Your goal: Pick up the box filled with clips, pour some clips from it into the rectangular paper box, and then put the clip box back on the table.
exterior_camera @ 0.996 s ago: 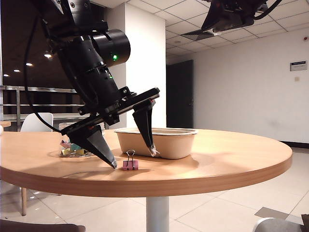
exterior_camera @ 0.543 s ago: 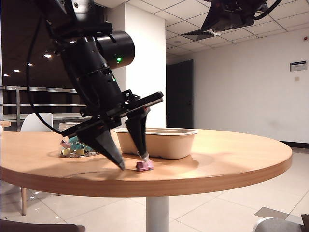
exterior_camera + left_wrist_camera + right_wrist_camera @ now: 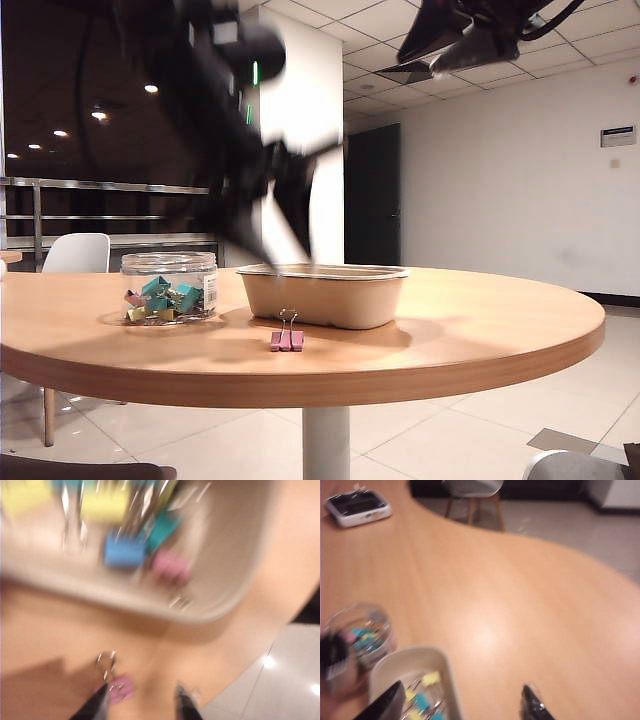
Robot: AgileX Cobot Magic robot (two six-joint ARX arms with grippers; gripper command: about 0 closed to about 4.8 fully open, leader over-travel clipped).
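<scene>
— What is being shown behind the scene?
— A white wall [image 3: 520, 190] with a dark door [image 3: 372, 195] is being lit by a panelled ceiling [image 3: 400, 50].
— And on the other side?
— A white chair [image 3: 75, 255] is being seen before dark windows [image 3: 60, 130]; lamps are being reflected there.

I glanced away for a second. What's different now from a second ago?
The left gripper, which reached down around the pink clip beside the tray, has swung up off the table, a blur now. It did not take the clip, which lies nearby. The jar and tray stayed put; the right gripper hangs high above.
</scene>
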